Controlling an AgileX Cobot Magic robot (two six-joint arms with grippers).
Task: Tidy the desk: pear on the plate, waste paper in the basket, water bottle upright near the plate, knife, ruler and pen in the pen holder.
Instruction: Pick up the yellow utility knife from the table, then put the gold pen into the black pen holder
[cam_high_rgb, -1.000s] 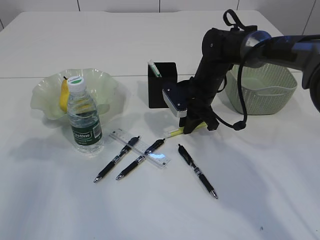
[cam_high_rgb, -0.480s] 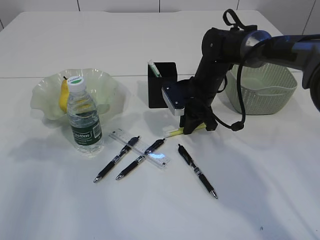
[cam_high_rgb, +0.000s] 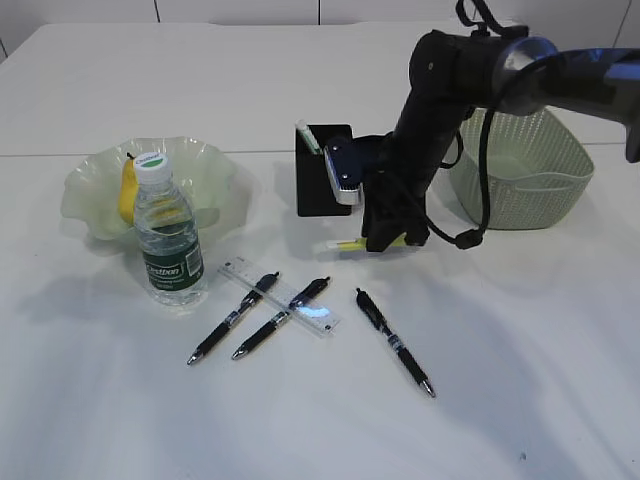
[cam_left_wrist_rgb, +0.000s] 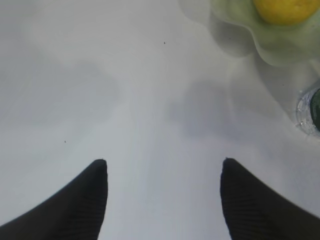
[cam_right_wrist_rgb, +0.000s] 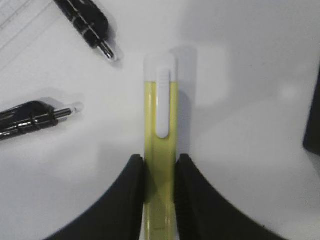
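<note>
2 arms share this desk (cam_high_rgb: 300, 420), yet only the right arm (cam_high_rgb: 440, 110) shows in the exterior view. Going down in size: the basket (cam_high_rgb: 525, 190) stands at the far right, the plate (cam_high_rgb: 90, 195) at the far left with the pear (cam_high_rgb: 127, 190) in it, and the water bottle (cam_high_rgb: 167, 235) is upright just in front of the plate. The pen holder (cam_high_rgb: 322, 185) stands mid-desk, already holding 1 pale stick. The ruler (cam_high_rgb: 250, 272) and 3 black pens (cam_high_rgb: 395, 343) lie flat in front. The right gripper (cam_right_wrist_rgb: 159, 200) is clenched on a yellow utility knife (cam_right_wrist_rgb: 160, 165) (white slider cap away from the wrist), whose long axis runs straight out between the fingers. It hangs just right of the holder, so the coming move likely turns on tipping that axis upright over the opening. The left gripper (cam_left_wrist_rgb: 162, 200) is spread with nothing between its jaws, near the plate's rim.
</note>
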